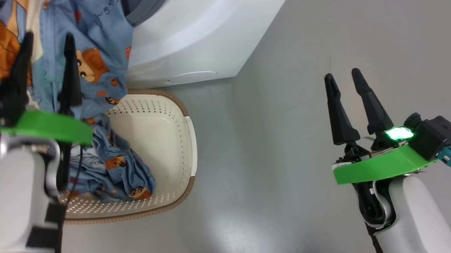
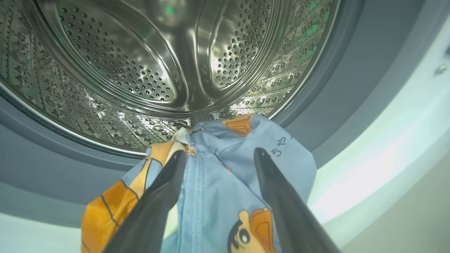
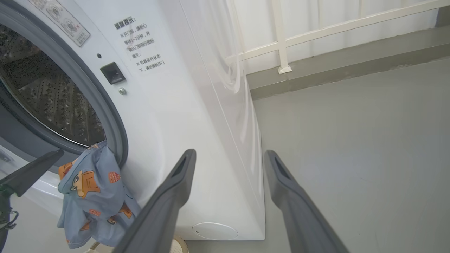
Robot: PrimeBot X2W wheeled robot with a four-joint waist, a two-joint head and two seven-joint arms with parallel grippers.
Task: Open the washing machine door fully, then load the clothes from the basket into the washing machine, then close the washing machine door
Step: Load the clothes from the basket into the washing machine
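Note:
A light-blue piece of the clothes [image 1: 96, 29] [image 2: 218, 196] [image 3: 91, 189] hangs over the lower lip of the washing machine [image 1: 199, 34] [image 3: 168, 116], half out of the steel drum [image 2: 123, 63]. My left gripper [image 1: 48, 37] [image 2: 220, 153] is open right in front of it, both fingers in front of the draped cloth. More clothes [image 1: 120, 171] lie in the cream basket [image 1: 192, 148] on the floor below. My right gripper [image 1: 342, 73] [image 3: 229, 152] is open over the floor at the right, holding nothing. The washing machine door is out of view.
Grey floor [image 1: 285, 144] stretches to the right of the machine and basket. A low ledge with a white railing [image 3: 281, 52] runs behind the machine. The basket stands tight against the machine's front.

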